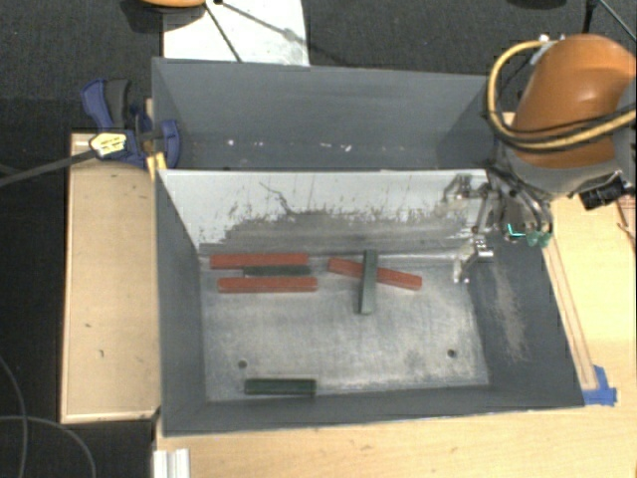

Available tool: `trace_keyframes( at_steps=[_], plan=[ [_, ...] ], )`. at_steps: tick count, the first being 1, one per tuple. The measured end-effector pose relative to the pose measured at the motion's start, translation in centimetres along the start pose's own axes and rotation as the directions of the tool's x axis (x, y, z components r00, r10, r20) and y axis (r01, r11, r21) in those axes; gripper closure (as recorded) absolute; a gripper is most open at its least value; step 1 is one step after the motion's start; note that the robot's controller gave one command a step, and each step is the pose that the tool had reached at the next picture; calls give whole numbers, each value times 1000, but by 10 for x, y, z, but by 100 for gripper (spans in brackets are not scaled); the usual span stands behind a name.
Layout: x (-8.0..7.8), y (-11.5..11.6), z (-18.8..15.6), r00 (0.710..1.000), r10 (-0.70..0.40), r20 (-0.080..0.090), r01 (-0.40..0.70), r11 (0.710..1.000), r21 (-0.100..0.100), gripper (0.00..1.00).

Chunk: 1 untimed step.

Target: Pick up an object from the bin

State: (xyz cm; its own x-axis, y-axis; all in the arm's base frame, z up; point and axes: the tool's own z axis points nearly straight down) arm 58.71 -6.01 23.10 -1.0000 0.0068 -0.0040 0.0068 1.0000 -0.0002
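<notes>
Right of the crossed red bar and green bar: gripper beside the bin wall.
Its opening cannot be told; being nearest, this pair seems the likely pick; other bars lie further left.

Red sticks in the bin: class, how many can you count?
3: one red stick back left, another just in front, a third centre, under a dark stick. None seems hidden.
</notes>
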Motion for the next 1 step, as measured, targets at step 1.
trace_keyframes(
  at_steps=[1],
  plan=[
    [-3,7,47,999,49,6,-49,999,0,0]
  ],
)
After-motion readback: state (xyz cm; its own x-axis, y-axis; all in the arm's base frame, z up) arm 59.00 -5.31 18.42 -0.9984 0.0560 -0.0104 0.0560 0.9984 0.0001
